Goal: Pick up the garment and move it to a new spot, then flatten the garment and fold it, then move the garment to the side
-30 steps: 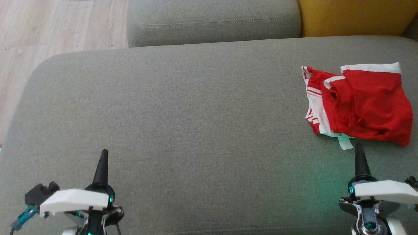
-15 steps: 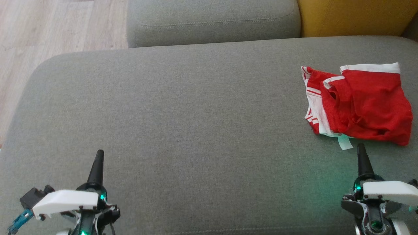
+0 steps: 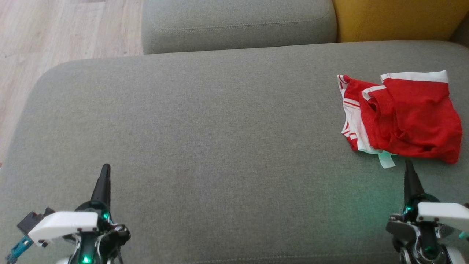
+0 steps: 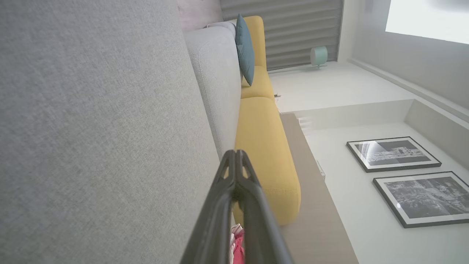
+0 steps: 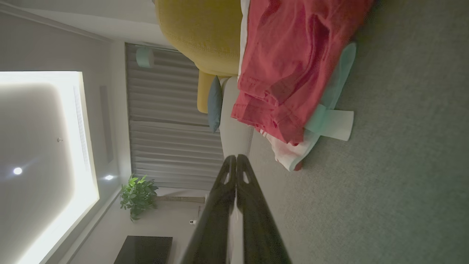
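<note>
– Over at the right end of the broad grey woven sofa seat (image 3: 220, 128) lies the red garment with white striped trim (image 3: 406, 117), rumpled in loose overlapping layers. A small white label (image 3: 387, 160) pokes out from its near edge.
– And the right pincer (image 3: 407, 165)?
– Just short of that label, fingers pressed together, holding nothing. The left pincer (image 3: 105, 168) is likewise closed and empty, well apart from the cloth, towards the seat's other end.
– So what worries you?
– If the right one goes forward closed, I'd expect it to shove the cloth into a tighter heap rather than take it. Opened late or too low, it could nip the label alone, or the upholstery.
– And a grip on the top layer only?
– Then the layers beneath would likely drag and twist, making the flattening harder. The long reach for the left arm is another weak point: one corner pinned, the other slack.
</note>
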`<state>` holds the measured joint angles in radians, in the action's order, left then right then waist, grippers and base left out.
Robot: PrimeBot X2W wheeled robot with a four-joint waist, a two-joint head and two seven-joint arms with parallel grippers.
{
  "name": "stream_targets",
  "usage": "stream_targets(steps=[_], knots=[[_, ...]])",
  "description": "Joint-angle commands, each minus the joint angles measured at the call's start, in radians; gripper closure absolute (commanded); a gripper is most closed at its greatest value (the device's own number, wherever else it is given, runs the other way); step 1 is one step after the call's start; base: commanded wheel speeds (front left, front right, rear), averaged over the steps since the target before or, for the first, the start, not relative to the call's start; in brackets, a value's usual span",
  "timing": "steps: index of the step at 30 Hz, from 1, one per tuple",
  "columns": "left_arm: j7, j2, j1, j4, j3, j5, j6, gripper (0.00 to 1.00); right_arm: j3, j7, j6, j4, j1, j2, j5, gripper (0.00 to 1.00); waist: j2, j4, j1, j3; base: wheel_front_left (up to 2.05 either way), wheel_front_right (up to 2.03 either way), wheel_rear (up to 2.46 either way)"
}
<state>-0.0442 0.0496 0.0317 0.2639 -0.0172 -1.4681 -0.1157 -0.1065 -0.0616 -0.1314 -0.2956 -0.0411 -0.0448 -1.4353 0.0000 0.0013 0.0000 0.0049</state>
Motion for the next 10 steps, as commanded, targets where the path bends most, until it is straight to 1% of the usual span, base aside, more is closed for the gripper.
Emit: stream_targets(steps=[1,10], knots=[[-0.012,0.015,0.061,-0.026,-0.043,-0.023,-0.008,1.00,0.013,-0.009,0.001,0.043,-0.060,-0.009,-0.029,1.00,0.0000,0.000,0.0000,0.000,0.00,0.00,0.00],[-0.039,0.016,0.070,-0.022,-0.065,-0.112,-0.013,1.00,0.002,-0.035,0.001,0.048,-0.064,-0.009,-0.126,1.00,0.0000,-0.001,0.0000,-0.001,0.00,0.00,0.00]])
